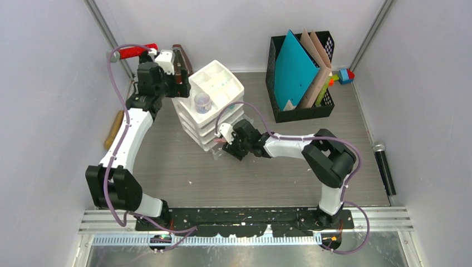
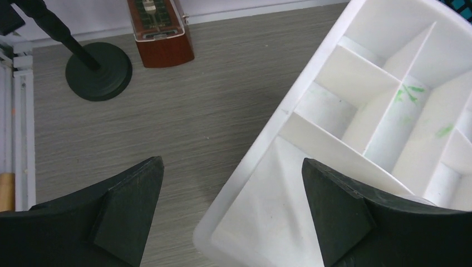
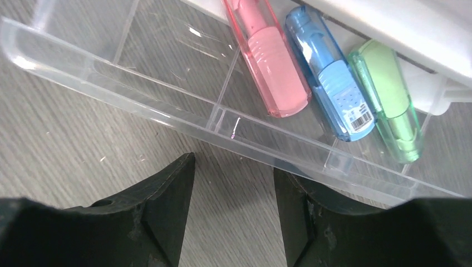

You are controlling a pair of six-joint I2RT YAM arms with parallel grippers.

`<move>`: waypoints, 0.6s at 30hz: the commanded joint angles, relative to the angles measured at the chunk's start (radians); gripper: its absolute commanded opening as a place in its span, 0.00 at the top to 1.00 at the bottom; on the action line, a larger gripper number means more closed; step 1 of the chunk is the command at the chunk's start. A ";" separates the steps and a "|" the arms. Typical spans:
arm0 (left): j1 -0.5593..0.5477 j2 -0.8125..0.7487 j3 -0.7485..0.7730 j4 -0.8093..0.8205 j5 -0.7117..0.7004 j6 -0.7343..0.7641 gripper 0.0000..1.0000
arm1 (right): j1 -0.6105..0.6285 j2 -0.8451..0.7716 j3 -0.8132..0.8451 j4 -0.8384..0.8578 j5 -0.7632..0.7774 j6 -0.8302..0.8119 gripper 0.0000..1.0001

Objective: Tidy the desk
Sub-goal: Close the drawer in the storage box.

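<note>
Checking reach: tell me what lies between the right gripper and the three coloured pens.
Bare desk, then the clear drawer's front wall, lie between the right gripper and the pens; the right wrist view shows it.

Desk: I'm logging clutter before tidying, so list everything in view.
desk: one, grey-brown, under everything
organizer: one, white, centre
drawer: one, clear, pulled from organizer's bottom
pens: three, pink, blue, green, in drawer
file holder: one, black, rear right
folder: one, teal, in file holder
metronome: one, brown, rear left
microphone: one, black, right edge
stick: one, tan, left edge
left tool: one, black, open, over organizer's edge
right tool: one, black, open, by drawer
</note>
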 commanded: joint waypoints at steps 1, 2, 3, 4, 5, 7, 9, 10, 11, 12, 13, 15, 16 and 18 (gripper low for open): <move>0.003 0.024 0.038 0.060 0.010 -0.027 0.01 | 0.015 0.044 0.059 0.073 0.054 0.035 0.39; 0.003 0.026 0.034 0.059 0.017 -0.028 0.01 | 0.019 0.049 0.062 0.085 0.056 0.035 0.39; 0.002 0.027 0.029 0.061 0.025 -0.028 0.01 | 0.020 0.058 0.062 0.093 0.057 0.036 0.38; 0.002 0.028 0.025 0.062 0.032 -0.028 0.01 | 0.021 0.063 0.062 0.110 0.058 0.038 0.37; 0.003 0.028 0.022 0.061 0.041 -0.028 0.01 | 0.022 0.073 0.063 0.119 0.058 0.039 0.37; 0.003 0.030 0.020 0.055 0.053 -0.024 0.01 | 0.024 0.090 0.071 0.146 0.094 0.041 0.35; 0.003 0.033 0.018 0.045 0.061 -0.021 0.01 | 0.024 0.105 0.084 0.170 0.109 0.054 0.33; 0.003 0.035 0.018 0.042 0.065 -0.020 0.01 | 0.024 0.112 0.088 0.178 0.119 0.058 0.31; 0.003 0.038 0.017 0.038 0.068 -0.020 0.01 | 0.024 0.114 0.096 0.181 0.125 0.070 0.31; 0.003 0.041 0.017 0.035 0.068 -0.022 0.01 | 0.024 0.114 0.099 0.181 0.128 0.079 0.28; 0.003 0.042 0.017 0.033 0.068 -0.023 0.01 | 0.024 0.111 0.103 0.177 0.134 0.104 0.26; 0.002 0.043 0.016 0.030 0.067 -0.026 0.01 | 0.024 0.096 0.105 0.163 0.147 0.153 0.22; 0.003 0.043 0.015 0.033 0.066 -0.026 0.01 | 0.024 0.083 0.106 0.156 0.154 0.173 0.19; 0.003 0.042 0.012 0.035 0.065 -0.032 0.01 | 0.024 0.064 0.106 0.140 0.177 0.226 0.16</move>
